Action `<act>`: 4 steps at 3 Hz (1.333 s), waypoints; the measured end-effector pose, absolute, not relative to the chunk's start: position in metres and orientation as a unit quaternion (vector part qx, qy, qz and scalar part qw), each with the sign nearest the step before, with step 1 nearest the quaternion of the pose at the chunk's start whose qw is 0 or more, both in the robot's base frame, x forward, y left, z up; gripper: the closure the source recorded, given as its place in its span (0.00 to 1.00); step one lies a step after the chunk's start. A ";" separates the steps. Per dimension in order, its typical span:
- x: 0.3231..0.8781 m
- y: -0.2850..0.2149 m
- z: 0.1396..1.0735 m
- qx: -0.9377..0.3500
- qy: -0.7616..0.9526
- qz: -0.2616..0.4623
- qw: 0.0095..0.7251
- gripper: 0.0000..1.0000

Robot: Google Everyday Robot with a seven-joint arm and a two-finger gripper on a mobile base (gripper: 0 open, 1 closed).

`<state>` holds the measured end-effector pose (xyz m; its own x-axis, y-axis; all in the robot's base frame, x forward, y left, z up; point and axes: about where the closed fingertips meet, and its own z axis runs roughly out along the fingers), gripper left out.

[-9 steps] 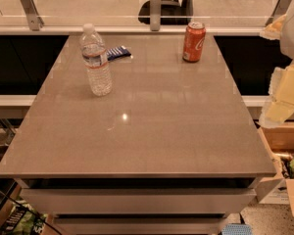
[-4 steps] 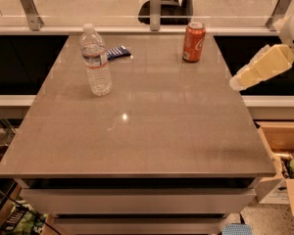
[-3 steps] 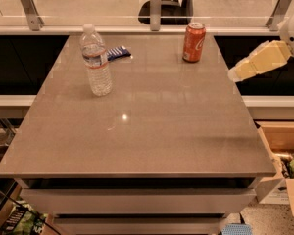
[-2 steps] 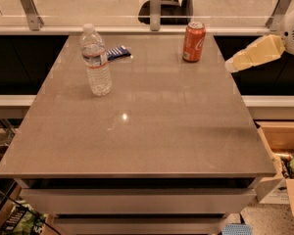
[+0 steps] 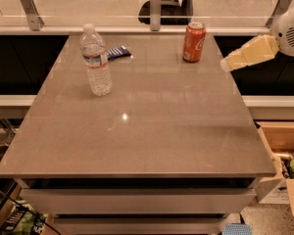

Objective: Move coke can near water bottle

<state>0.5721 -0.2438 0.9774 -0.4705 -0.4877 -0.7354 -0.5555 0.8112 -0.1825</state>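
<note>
The coke can (image 5: pixel 193 42), red-orange with a silver top, stands upright at the far right of the grey table (image 5: pixel 152 136). The water bottle (image 5: pixel 96 61), clear with a white cap, stands upright at the far left, well apart from the can. My gripper (image 5: pixel 226 62) reaches in from the right edge of the view, its cream tip pointing left. It hovers just off the table's right edge, a short way right of the can and a little nearer than it. It touches nothing.
A flat dark blue packet (image 5: pixel 118 52) lies just behind and right of the bottle. A glass rail with metal posts (image 5: pixel 155 6) runs behind the table. An open cardboard box (image 5: pixel 284 153) stands on the floor at the right.
My gripper has swung up from low at the right edge and moved left and farther back, closing in on the can. The can and bottle have not moved.
</note>
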 end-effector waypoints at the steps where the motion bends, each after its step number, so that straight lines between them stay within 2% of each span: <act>1: 0.584 -0.231 0.975 -0.296 0.846 0.051 0.442 0.00; 4: 0.634 -0.199 0.962 -0.255 0.804 0.125 0.522 0.00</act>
